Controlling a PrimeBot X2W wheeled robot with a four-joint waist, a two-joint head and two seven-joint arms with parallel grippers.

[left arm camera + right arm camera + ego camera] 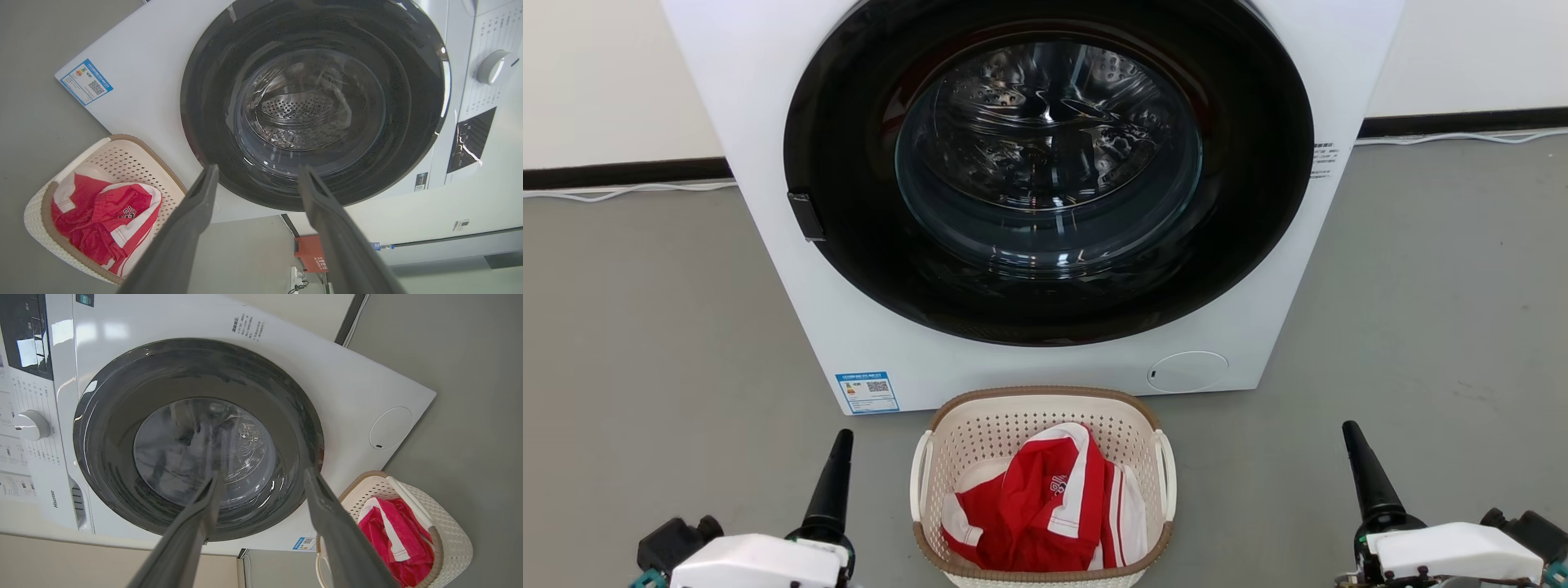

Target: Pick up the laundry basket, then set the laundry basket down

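With my left claw (257, 171) and right claw (262, 475) both spread wide and empty either side of the laundry basket (1045, 394), which sits on the floor (645, 327) just before the washing machine (727, 82), I should take both white handles (920, 482) evenly and lift level.

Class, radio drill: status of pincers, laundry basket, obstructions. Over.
Left pincer open, empty. Right pincer open, empty. Laundry basket on floor between them, untouched, red-and-white garment inside. Washing machine close behind basket.

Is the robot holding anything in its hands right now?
Nothing. The left gripper and right gripper are both open and empty, on either side of the cream perforated plastic laundry basket.
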